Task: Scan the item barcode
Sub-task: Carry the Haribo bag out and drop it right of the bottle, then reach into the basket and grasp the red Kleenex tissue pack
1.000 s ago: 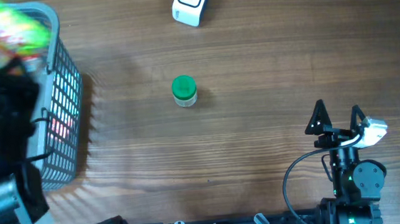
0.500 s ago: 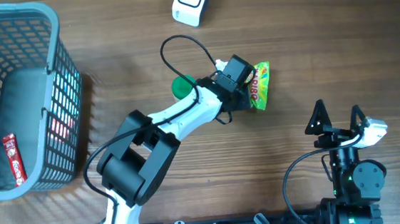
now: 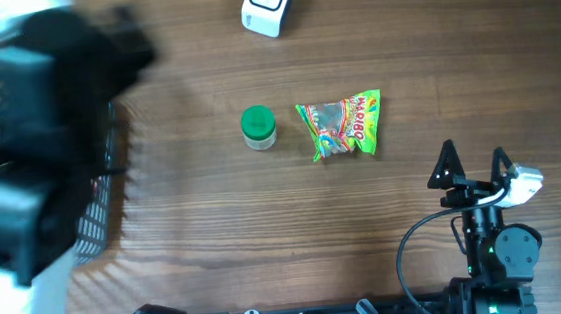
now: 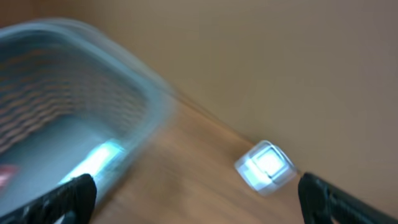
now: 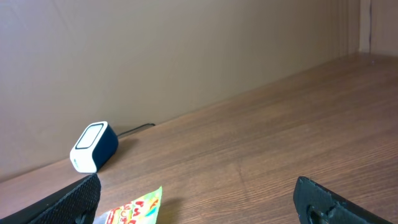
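A wooden table (image 3: 367, 230) fills the scene. Its brown top shows a fine grain running lengthwise, a few faint board seams, and a dull, even sheen. Behind its far edge rises a plain tan wall (image 5: 186, 50), matt and uniform. At the far right of the right wrist view, vertical seams mark the wall. The light is soft and diffuse, casting only faint shadows on the wood.

The table (image 3: 266, 228) is evenly and softly lit, with only faint shadows cast. The left arm (image 3: 29, 147) is smeared by motion blur overhead. In the left wrist view the basket (image 4: 74, 93) is streaked and the scanner (image 4: 266, 167) seems overexposed.
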`<move>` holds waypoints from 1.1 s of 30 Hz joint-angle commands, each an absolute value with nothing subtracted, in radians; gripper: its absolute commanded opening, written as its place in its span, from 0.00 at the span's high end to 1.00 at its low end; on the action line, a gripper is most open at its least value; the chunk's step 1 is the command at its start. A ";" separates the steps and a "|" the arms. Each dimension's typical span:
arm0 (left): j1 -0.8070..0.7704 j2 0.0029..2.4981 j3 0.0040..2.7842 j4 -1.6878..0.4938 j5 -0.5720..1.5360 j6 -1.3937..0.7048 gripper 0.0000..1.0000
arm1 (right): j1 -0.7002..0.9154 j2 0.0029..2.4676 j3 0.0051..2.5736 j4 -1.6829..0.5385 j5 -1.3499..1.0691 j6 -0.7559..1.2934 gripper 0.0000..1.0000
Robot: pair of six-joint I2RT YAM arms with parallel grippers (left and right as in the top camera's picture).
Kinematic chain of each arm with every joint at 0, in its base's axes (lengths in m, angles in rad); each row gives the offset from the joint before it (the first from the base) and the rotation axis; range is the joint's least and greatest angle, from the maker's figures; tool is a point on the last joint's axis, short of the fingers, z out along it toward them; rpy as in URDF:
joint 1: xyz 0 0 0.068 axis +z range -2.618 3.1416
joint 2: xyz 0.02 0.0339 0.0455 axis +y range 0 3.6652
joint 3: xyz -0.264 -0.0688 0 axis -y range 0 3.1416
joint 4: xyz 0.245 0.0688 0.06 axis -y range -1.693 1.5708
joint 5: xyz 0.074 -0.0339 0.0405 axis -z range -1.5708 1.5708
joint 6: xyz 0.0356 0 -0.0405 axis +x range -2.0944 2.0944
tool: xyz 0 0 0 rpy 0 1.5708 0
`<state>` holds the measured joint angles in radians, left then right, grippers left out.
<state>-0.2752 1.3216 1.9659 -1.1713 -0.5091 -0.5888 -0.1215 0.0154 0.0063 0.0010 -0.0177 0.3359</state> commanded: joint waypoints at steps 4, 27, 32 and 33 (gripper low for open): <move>0.382 1.408 1.863 -1.382 -0.171 -0.894 0.00 | -0.122 0.007 0.005 0.006 -0.007 0.326 0.00; 0.591 1.699 1.082 -0.764 0.035 -0.710 0.16 | -0.122 0.007 0.005 0.006 -0.007 0.325 0.00; 0.591 1.699 1.056 -0.743 0.071 -0.710 0.30 | -0.122 0.007 0.005 0.006 -0.007 0.325 0.00; 0.591 1.699 1.056 -0.744 0.071 -0.710 0.35 | -0.122 0.007 0.005 0.006 -0.007 0.325 0.00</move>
<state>0.5865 1.6867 1.0698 -0.7425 0.0429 -0.7189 -0.1211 0.0154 0.0063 0.0006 -0.0174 0.3359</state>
